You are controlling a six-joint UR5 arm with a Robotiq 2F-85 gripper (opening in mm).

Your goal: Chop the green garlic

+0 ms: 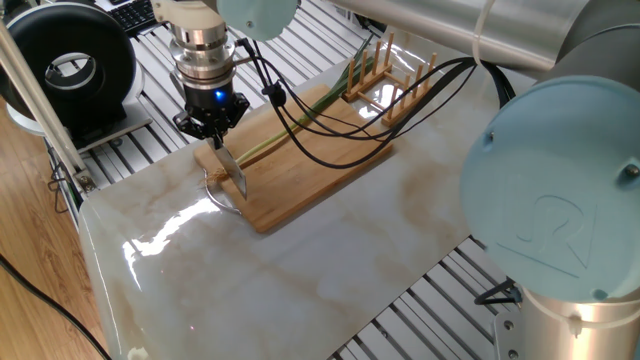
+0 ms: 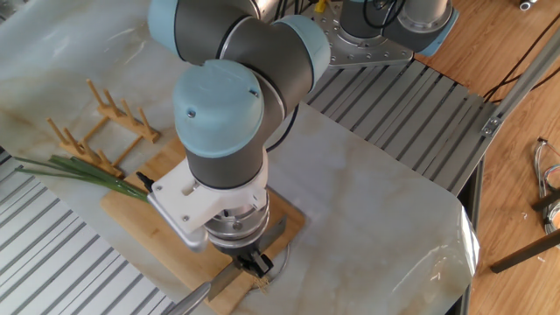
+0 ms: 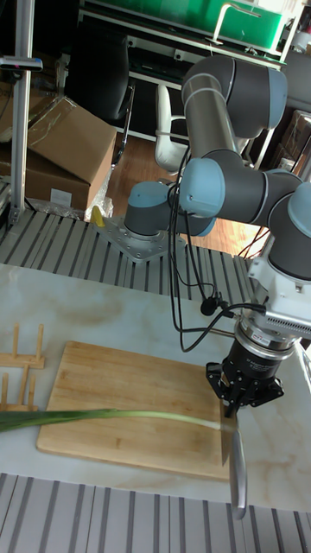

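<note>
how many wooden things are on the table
2. The wooden board lies under the green garlic. The wooden rack stands past the board's leafy end. The arm hides part of the board in one view.

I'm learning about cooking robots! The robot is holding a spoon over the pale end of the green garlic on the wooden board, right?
Not quite: the gripper holds a knife, not a spoon. The tall fixed view shows its silver handle pointing down past the edge of the wooden board. The rest is right: it sits at the pale end of the green garlic lying on the board.
</note>
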